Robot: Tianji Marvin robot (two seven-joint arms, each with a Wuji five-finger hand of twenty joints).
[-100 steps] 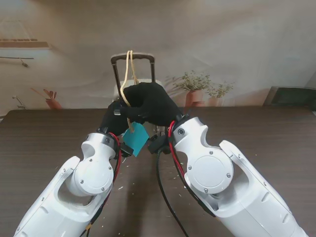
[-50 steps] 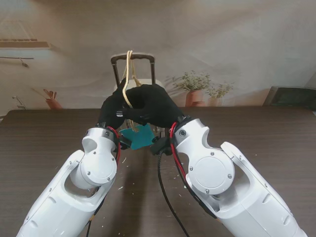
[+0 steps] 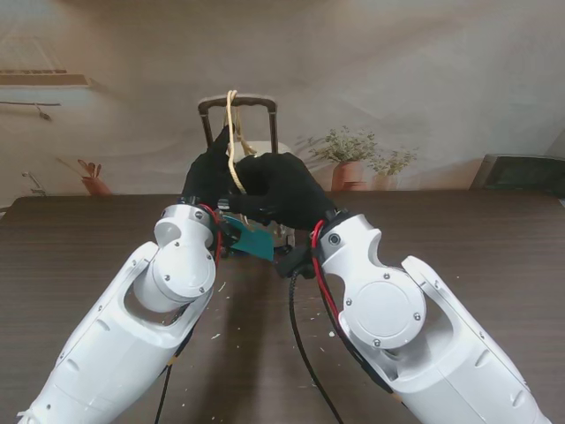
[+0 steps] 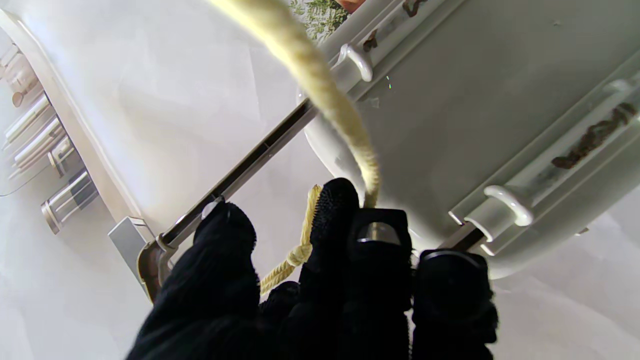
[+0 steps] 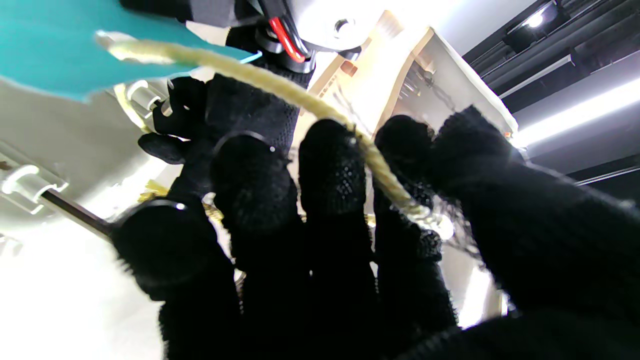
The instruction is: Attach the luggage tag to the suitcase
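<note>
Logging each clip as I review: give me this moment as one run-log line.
stage: tying tag | cord: looped over suitcase handle | left hand: part open, reaching for cord | right hand: shut on cord | teal tag: hanging between wrists

Far side of table [image 3: 494, 256], centre: suitcase [image 4: 500, 100], mostly hidden behind both hands, telescopic handle [image 3: 237, 102] rising above them. Looped over top bar of handle: cord [image 3: 232, 132], running down on the near side into the meeting point of the hands. Left hand [image 3: 209, 175] just left of cord, right hand [image 3: 281, 187] just right of it, touching each other in front of the handle rails. Tag [image 3: 253, 243] hanging nearer, under the hands, between the two wrists. Cable [image 3: 302, 349] trailing down the table near right arm. Far right, beyond table: potted plants [image 3: 353, 150].
</note>
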